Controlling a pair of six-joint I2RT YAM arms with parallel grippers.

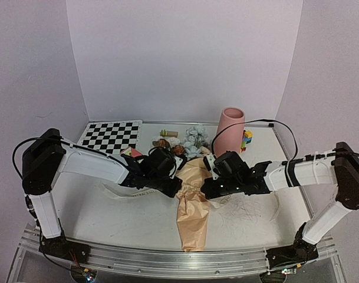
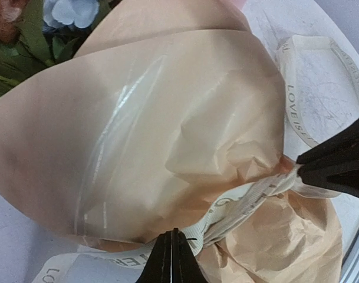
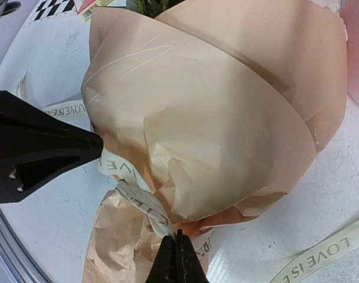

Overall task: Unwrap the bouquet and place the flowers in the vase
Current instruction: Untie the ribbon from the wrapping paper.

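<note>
In the top view the bouquet [image 1: 191, 206] is seen lying flat on the table [image 1: 108, 218]. Its long axis runs from the near edge away toward the vase [image 1: 231, 131], with the flowers [image 1: 188, 144] at the far end, just left of the vase. The left gripper [image 1: 174, 187] and right gripper [image 1: 207, 190] are set against opposite sides of the cone's narrow waist, equally near; their jaws cannot be made out here. In the left wrist view the left fingers are shown closed to a point on the ribbon [image 2: 250, 197], which is stretched across the waist to the right gripper's tip, likewise pinched on it. In the right wrist view the right fingers are seen closed on the ribbon at the paper's waist. The knot is hidden among crumpled folds and the stems are wholly covered, so whether the tie is loose cannot be told.
</note>
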